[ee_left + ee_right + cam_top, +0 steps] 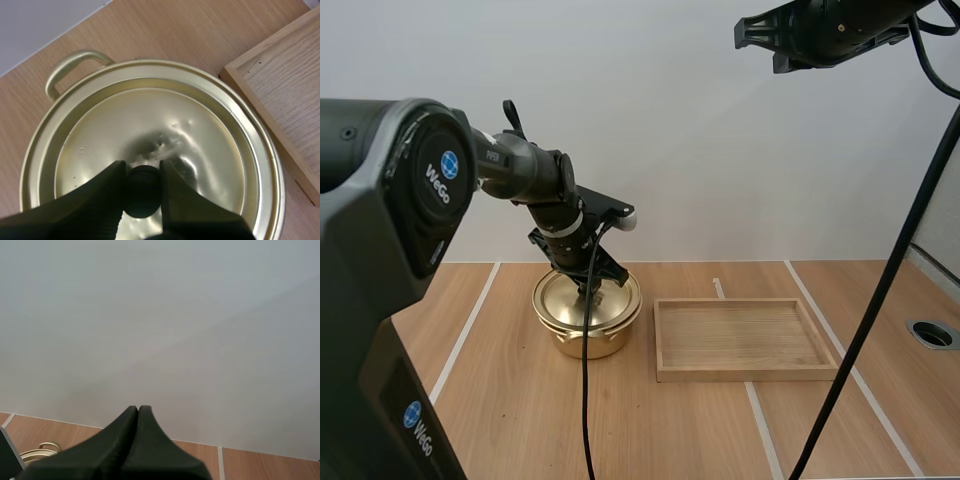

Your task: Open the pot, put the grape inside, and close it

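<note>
1. Left pincer [142,169] clamps the knob [142,200] of the lid [150,125]; a shallow grip may slip on lifting.
2. Pot [586,343] sits at the tray's [745,372] 9 o'clock; a skewed pull could drag it.
3. Right pincer [138,411] is closed.

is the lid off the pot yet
No, the lid sits on the pot, with the left gripper pinching its black knob.

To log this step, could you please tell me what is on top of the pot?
The gold lid sits on the pot, and the left gripper pinches its black knob between its fingers. The lid hides whatever is inside.
</note>
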Motion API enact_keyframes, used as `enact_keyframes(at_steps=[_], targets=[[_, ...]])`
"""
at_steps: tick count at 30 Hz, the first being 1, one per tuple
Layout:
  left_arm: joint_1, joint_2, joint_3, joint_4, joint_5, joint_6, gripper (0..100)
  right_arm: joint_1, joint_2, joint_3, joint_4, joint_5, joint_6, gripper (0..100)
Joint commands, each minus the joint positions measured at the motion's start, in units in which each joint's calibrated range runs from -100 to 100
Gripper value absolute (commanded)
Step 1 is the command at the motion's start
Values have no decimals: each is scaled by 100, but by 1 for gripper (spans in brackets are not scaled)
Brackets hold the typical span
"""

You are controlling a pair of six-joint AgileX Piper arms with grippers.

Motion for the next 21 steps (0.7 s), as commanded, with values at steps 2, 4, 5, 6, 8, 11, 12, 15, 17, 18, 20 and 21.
enact_keyframes(at_steps=[2, 4, 5, 6, 8, 11, 12, 15, 17, 18, 20, 21], targets=[[-13, 181, -104, -152, 38, 26, 0, -17, -90, -25, 58, 24, -54, 0], [-13, 260, -104, -167, 81, 26, 0, -17, -90, -25, 58, 24, -54, 0], [-13, 284, -104, -167, 81, 26, 0, -17, -90, -25, 58, 24, -54, 0], [-13, 307, -104, -167, 94, 26, 0, -17, -90, -25, 58, 24, -54, 0], [-13, 307, -104, -167, 65, 26, 0, -17, -90, -25, 58, 24, -54, 0], [-13, 307, -104, -167, 13, 26, 0, -17, -90, -25, 58, 24, -54, 0], [-13, 307, -104, -167, 13, 26, 0, -17, -90, -25, 58, 24, -54, 0], [-13, 307, -104, -167, -4, 26, 0, -17, -90, -25, 58, 24, -54, 0], [-13, 307, -104, -153, -1, 26, 2, -17, -90, -25, 58, 24, -54, 0], [-13, 307, -104, -141, -1, 26, 7, -17, -90, -25, 58, 24, -54, 0], [-13, 266, -104, -96, 20, 26, 23, -17, -90, -25, 58, 24, -54, 0], [-13, 236, -104, -91, 20, 26, 37, -17, -90, -25, 58, 24, -54, 0]])
